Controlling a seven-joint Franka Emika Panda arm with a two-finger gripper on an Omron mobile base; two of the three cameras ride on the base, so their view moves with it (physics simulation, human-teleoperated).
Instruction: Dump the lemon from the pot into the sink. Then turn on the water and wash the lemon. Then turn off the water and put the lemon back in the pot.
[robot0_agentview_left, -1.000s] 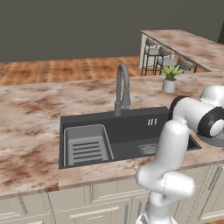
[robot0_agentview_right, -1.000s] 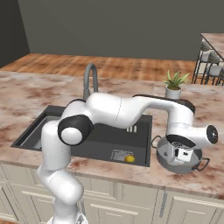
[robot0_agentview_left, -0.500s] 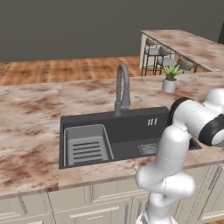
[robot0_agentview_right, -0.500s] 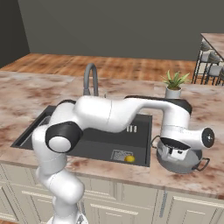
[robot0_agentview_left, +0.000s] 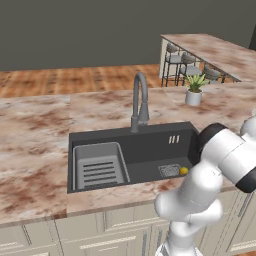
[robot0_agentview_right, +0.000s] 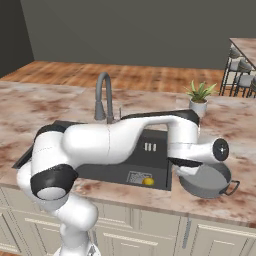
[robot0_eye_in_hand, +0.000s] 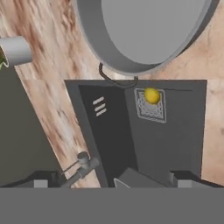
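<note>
Lemon (robot0_eye_in_hand: 151, 96) lies on the sink (robot0_agentview_left: 150, 150) drain, dumped; pot (robot0_agentview_right: 207, 180) on the table; jaws' state I cannot tell.

Even, diffuse rendered light is seen throughout, with no glare. Soft shading is cast inside the dark grey rectangular recessed sink (robot0_agentview_left: 145, 150). Textures are rendered coarse and slightly blurred, chiefly on the mottled pink-brown stone counter (robot0_agentview_right: 45, 107).

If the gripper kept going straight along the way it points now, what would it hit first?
Probably the sink. The hand view looks down along the fingers into the dark basin, with the lemon on the drain grate and the pot farther up the picture. Depth is hard to judge, so the exact contact spot is uncertain.
</note>
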